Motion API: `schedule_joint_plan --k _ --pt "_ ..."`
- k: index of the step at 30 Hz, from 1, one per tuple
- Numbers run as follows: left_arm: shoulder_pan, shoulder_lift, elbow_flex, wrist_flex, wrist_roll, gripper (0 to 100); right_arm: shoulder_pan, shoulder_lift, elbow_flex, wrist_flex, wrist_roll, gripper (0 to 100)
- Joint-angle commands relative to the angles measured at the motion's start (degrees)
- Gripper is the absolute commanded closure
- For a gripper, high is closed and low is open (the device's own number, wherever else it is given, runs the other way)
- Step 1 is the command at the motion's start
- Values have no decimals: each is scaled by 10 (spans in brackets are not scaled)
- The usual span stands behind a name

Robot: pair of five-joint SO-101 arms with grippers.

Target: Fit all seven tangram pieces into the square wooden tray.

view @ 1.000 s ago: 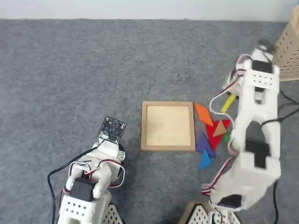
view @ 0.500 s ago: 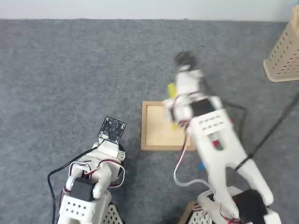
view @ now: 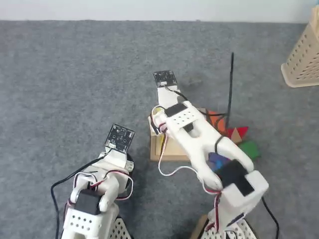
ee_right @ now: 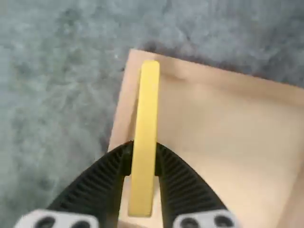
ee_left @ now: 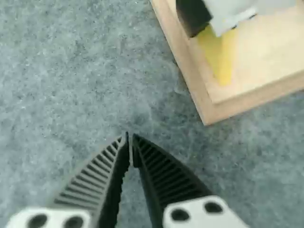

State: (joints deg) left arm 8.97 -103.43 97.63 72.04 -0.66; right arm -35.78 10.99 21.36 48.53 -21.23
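Right wrist view: the right jaws grip a flat yellow tangram piece (ee_right: 146, 142) over a corner of the square wooden tray (ee_right: 228, 142). By the look of it nothing is seated yet. The left jaws are closed on nothing.

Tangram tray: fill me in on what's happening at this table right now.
The right arm has its jaws shut on a yellow piece, held on edge just inside the wooden tray, close to one wall. Whether the piece touches the tray floor is hard to tell. The left arm sits over the grey carpet beside the tray, jaws shut on nothing. The other pieces lie in a cluster on the carpet on the tray's far side from the left arm, not yet fitted.
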Motion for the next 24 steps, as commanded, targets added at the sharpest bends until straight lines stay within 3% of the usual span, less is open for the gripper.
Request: schedule_joint_plan --k 1,7,15,24 --pt "2 -11 -11 4 4 988 -5 -7 -41 7 -15 992" --pt "2 -11 -11 4 4 988 -22 -4 -54 36 -14 974" --pt "2 -11 -11 4 4 988 -14 -8 -60 58 -13 738" --pt "2 -11 -11 4 4 988 44 -50 -97 131 -12 731"
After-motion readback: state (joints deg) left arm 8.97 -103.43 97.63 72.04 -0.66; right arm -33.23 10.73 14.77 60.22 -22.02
